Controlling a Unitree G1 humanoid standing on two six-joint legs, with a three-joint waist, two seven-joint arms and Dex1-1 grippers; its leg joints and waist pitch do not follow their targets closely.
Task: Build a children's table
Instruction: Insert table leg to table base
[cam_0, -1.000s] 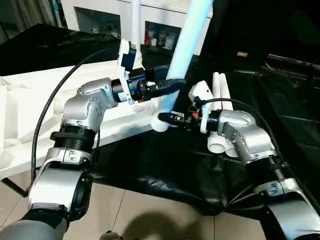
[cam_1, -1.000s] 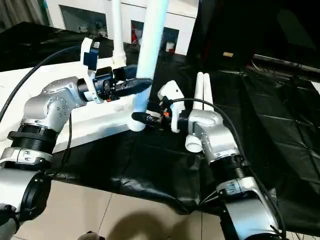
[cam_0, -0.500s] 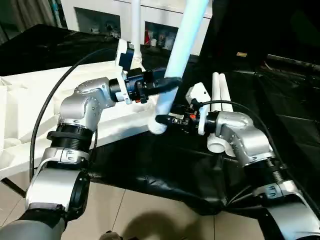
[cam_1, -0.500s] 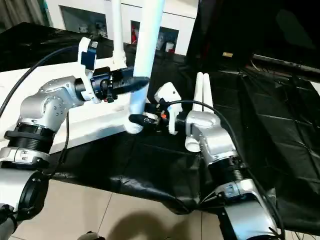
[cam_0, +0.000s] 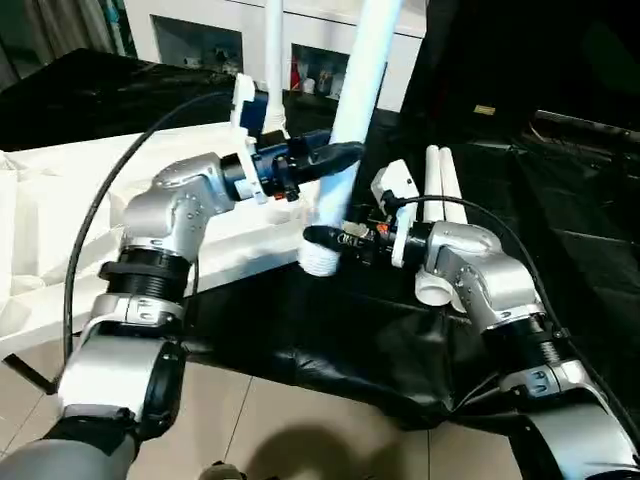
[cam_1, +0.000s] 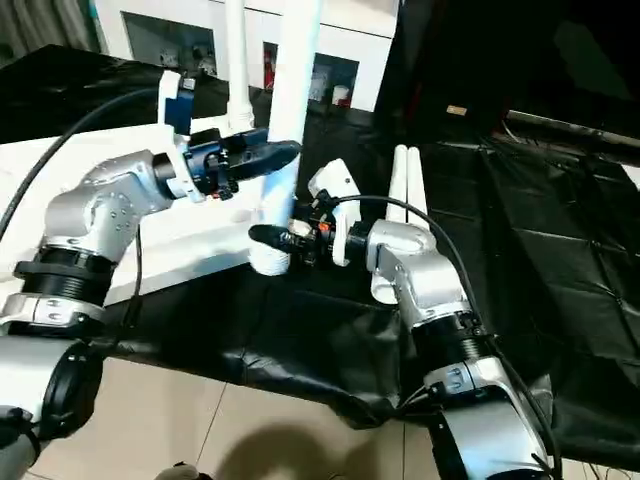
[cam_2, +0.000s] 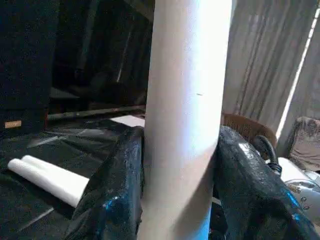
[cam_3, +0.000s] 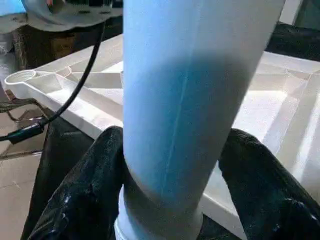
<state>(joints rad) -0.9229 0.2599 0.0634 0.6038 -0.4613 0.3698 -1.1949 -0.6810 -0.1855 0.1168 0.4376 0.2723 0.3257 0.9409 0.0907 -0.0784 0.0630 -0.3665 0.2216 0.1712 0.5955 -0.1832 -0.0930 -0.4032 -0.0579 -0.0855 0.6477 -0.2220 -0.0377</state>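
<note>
I hold one white leg (cam_0: 352, 90) nearly upright over the near edge of the tabletop (cam_0: 40, 215), which lies ribbed side up on the black worktable (cam_0: 560, 200). My left gripper (cam_0: 338, 153) is clamped on the leg partway up the shaft. My right gripper (cam_0: 322, 237) is around it lower, just above the threaded foot (cam_0: 320, 262).

In the left wrist view the leg (cam_2: 185, 120) fills the gap between my fingers (cam_2: 117, 195), one pad on each side. The right wrist view shows a gap beside the tube: the fingers stand on either side of it, with the collar just beyond them and the tabletop's ribs (cam_3: 100, 80) behind.

To seat this leg well, I judge that I should bring the foot straight over a corner socket (cam_3: 20, 76), keep the tube plumb with both grips sharing the load, and lower it without letting it lean. The foot hangs at the tabletop's edge, above the black sheet, so it seems to need a shift toward a socket first. Which socket is nearest I cannot tell.

A second leg (cam_0: 271, 50) already stands upright behind my left wrist. Two spare legs (cam_0: 440, 200) lie side by side on the worktable beside my right forearm.
</note>
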